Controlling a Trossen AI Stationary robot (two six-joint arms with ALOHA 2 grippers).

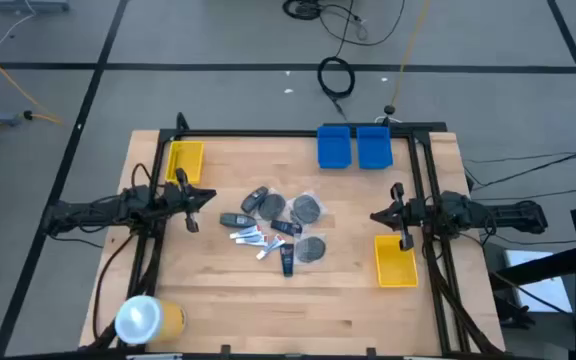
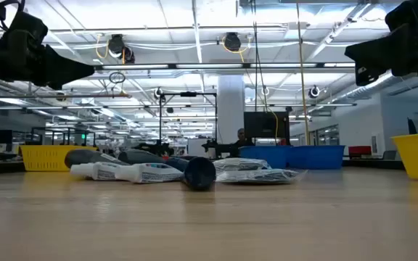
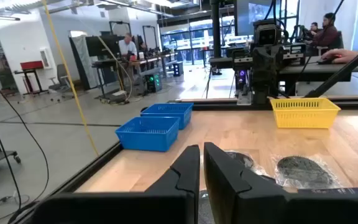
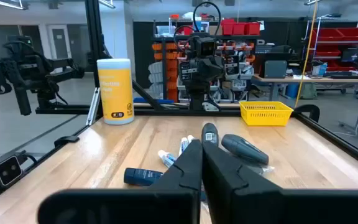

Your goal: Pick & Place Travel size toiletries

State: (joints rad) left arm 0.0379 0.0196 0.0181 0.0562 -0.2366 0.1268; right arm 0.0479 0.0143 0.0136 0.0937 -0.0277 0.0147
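Note:
The travel size toiletries lie in a loose heap on the middle of the wooden table. They are dark mini bottles (image 1: 256, 199), grey discs in clear bags (image 1: 308, 208) and small white tubes (image 1: 248, 237). My left gripper (image 1: 211, 195) hovers above the table left of the heap, shut and holding nothing; its wrist view shows its fingers (image 3: 201, 149) together, with a bagged disc (image 3: 303, 169) beyond. My right gripper (image 1: 376, 216) hovers right of the heap, shut and holding nothing. In its wrist view the fingers (image 4: 202, 146) point level at a dark bottle (image 4: 244, 148) and the tubes (image 4: 166, 158).
A yellow bin (image 1: 185, 160) stands at the far left and another (image 1: 395, 260) at the near right. Two blue bins (image 1: 353, 146) sit at the far edge. A big yellow tub with a white lid (image 1: 148, 318) stands at the near left corner. People show in the room behind.

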